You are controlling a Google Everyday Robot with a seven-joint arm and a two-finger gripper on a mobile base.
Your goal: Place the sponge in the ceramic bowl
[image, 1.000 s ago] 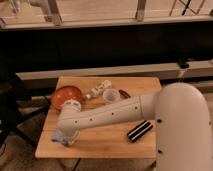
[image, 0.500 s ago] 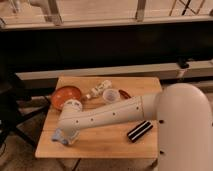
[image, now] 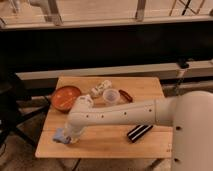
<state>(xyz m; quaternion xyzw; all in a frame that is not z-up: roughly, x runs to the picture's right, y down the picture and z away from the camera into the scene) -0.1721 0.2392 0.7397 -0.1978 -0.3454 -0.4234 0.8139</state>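
**Down at the near-left corner: claw found at the sponge**

Nearest the camera, the sponge [image: 59, 136] is seen over the wooden surface [image: 105, 145], close to its front edge and towards the left corner. The claw [image: 71, 136] is found low at that same spot. The sponge shows just to the claw's left in the view. Only a pale blue part of the pad is left uncovered, so its long axis cannot be made out. Whether the claw is wide, narrow or closed on the pad cannot be told.

A black striped bar [image: 138, 132] is laid further right at about the same depth, well apart. Farther back, the ceramic bowl [image: 65, 97] is set near the left edge, almost straight beyond the sponge, and nothing blue is seen inside it. A clear cup [image: 111, 96] and a small dark red dish [image: 126, 95] are placed to the bowl's right.

The coming move is judged to turn on one line, running away from the camera from sponge to bowl.
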